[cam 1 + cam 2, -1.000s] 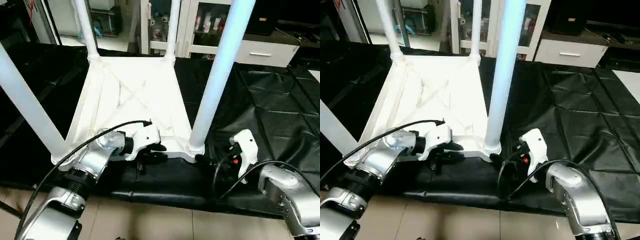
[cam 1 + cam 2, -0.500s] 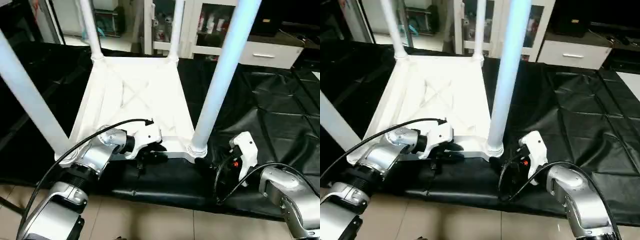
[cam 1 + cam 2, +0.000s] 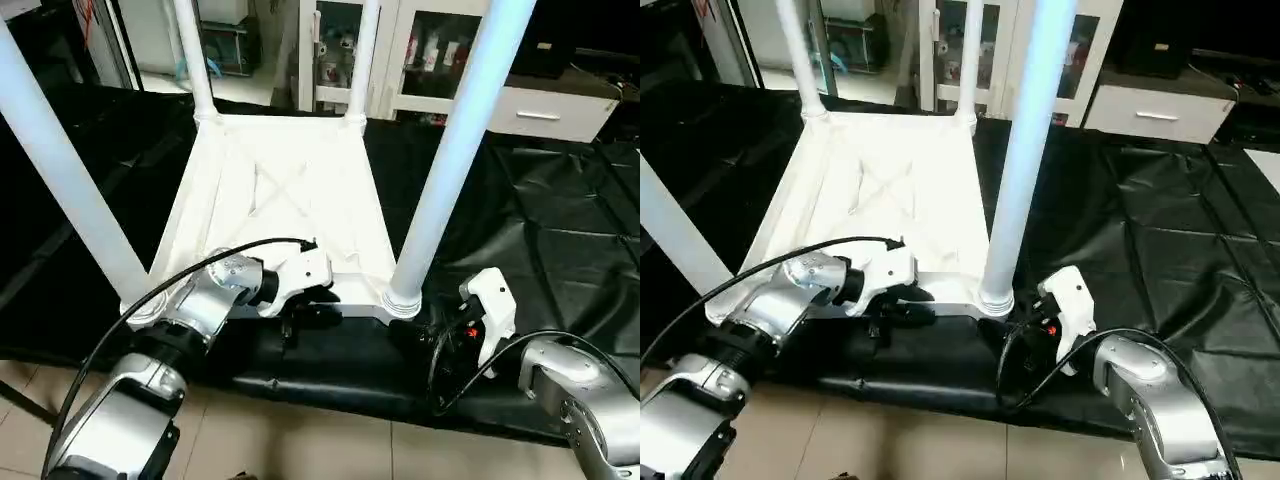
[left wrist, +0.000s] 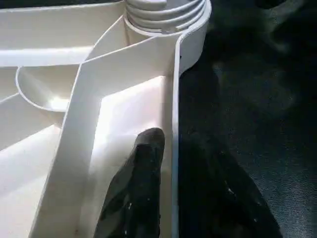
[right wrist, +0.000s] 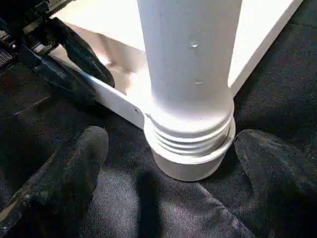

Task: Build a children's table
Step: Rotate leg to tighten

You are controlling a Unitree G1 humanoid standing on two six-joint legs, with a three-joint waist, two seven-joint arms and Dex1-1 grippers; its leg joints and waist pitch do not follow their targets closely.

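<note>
left eye view: left end effector [image 3: 305, 312] still slightly open around tabletop [image 3: 290, 200] rim.

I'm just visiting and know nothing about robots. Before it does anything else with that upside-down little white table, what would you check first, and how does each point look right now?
1. All four long white tubular legs standing in the corner sockets of the white plastic square tabletop: ok.
2. Left gripper slightly open around the tabletop's near rim, one black finger inside the rim wall, one outside: ok.
3. Right gripper open, its fingers on either side of the near right leg's base without touching it: ok.
4. Ribbed collar of that leg fully seated in its socket: cannot tell.
5. Tabletop lying flat on the black-covered worktable: ok.
</note>
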